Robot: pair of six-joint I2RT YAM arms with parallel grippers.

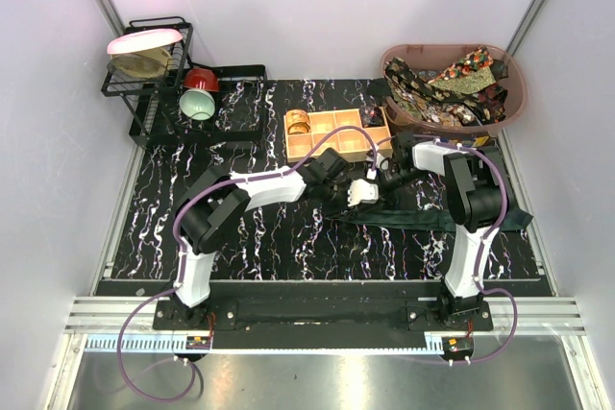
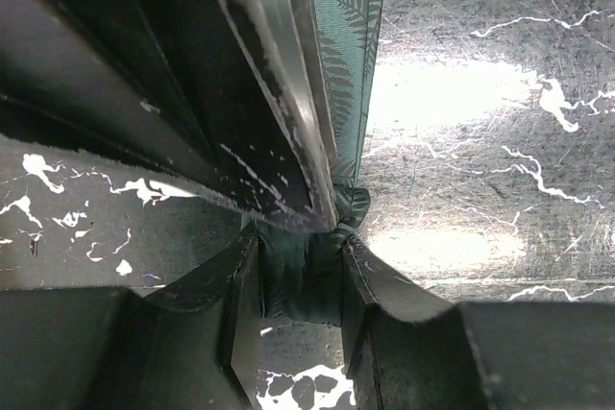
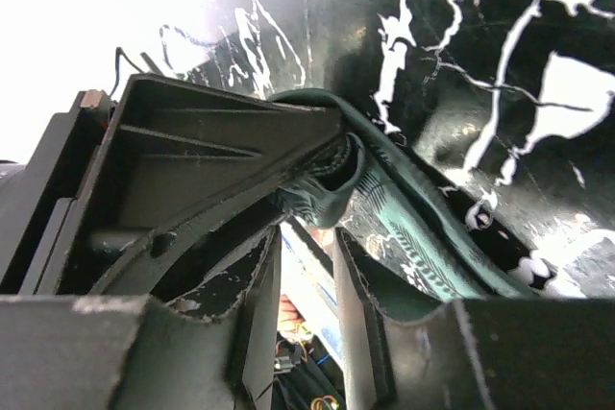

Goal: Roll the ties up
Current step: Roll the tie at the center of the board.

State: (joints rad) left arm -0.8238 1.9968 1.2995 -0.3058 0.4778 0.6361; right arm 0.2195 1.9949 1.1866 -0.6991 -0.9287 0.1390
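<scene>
A dark green tie (image 1: 432, 218) lies across the right half of the marbled table, with one end lifted between my two grippers near the middle. My left gripper (image 1: 370, 194) is shut on that folded end; in the left wrist view the fern-patterned green tie (image 2: 351, 64) fills the gap between its jaws (image 2: 300, 266). My right gripper (image 1: 386, 180) meets it tip to tip. In the right wrist view its jaws (image 3: 307, 237) stand narrowly apart, with the curled end of the tie (image 3: 327, 189) just beyond their tips. Several patterned ties (image 1: 447, 88) lie in a basket.
A brown basket (image 1: 514, 103) stands at the back right. A tan wooden box (image 1: 336, 141) with square compartments sits just behind the grippers, with a gold roll (image 1: 299, 123) in its left compartment. A black dish rack (image 1: 144, 93) with bowls stands at the back left.
</scene>
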